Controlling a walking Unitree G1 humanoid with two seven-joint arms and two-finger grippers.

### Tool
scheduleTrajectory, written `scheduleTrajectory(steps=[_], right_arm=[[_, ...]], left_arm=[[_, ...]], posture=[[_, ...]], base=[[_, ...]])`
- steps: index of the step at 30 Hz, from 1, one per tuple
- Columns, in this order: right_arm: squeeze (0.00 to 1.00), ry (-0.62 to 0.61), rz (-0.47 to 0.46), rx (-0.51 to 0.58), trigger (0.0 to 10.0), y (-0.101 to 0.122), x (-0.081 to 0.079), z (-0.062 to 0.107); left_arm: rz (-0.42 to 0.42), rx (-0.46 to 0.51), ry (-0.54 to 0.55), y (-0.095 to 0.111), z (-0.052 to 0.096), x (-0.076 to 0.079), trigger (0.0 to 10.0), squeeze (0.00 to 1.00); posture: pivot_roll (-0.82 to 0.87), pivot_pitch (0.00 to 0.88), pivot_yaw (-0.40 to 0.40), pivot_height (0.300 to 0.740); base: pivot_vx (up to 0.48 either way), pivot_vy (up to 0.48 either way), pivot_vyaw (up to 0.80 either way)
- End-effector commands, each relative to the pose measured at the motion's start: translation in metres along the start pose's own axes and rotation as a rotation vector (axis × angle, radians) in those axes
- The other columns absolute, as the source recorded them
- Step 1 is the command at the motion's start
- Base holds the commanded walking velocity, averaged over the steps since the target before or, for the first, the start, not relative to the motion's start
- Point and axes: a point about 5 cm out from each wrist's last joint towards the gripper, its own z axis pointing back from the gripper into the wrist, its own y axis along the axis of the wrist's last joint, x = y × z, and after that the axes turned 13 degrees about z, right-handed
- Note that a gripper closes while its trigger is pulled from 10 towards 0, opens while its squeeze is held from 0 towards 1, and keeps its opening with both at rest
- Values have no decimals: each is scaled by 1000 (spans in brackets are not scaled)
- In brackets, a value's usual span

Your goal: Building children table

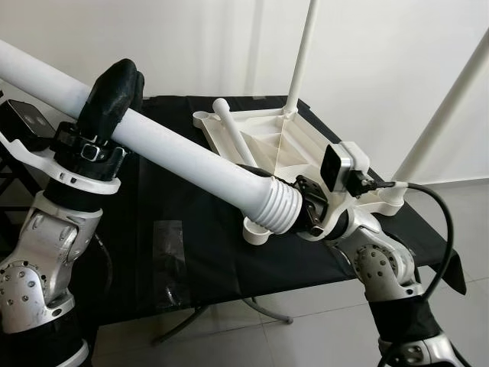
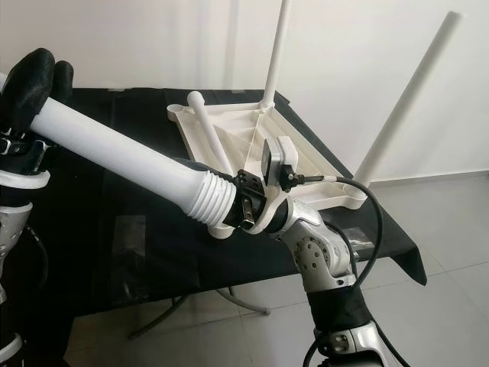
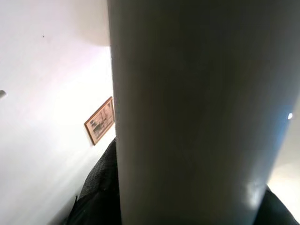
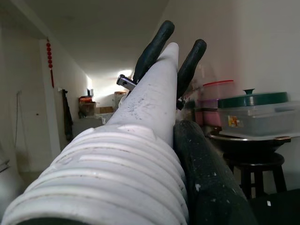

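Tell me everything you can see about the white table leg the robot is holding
The table leg is a long, smooth white tube, plastic by its look, ending in a ribbed threaded collar. It slants in the air above the black-covered table, threaded end lowest. The left gripper wraps its shaft higher up; the right gripper holds it at the threaded end, near the upturned tabletop's corner socket.
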Motion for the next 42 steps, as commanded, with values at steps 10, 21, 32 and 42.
scheduleTrajectory(steps=[10,21,32,42], right_arm=[[1000,-39,-31,-104,10000,-4,5,19],[1000,-124,-33,-172,10000,-2,-10,60],[1000,31,121,-327,10000,16,-6,44],[0,-57,172,-554,10000,-33,26,2]], left_arm=[[-46,-34,-38,7,-11,10,0,0],[-229,37,-32,55,-12,30,0,0],[-693,-444,258,23,-15,-14,0,0],[-698,-800,145,-33,-18,-41,0,0]], posture=[[-227,0,-42,740],[-239,0,-38,740],[-240,0,-46,740],[-232,0,-64,740]], base=[[0,0,0],[0,0,0],[0,0,0],[0,0,0]])
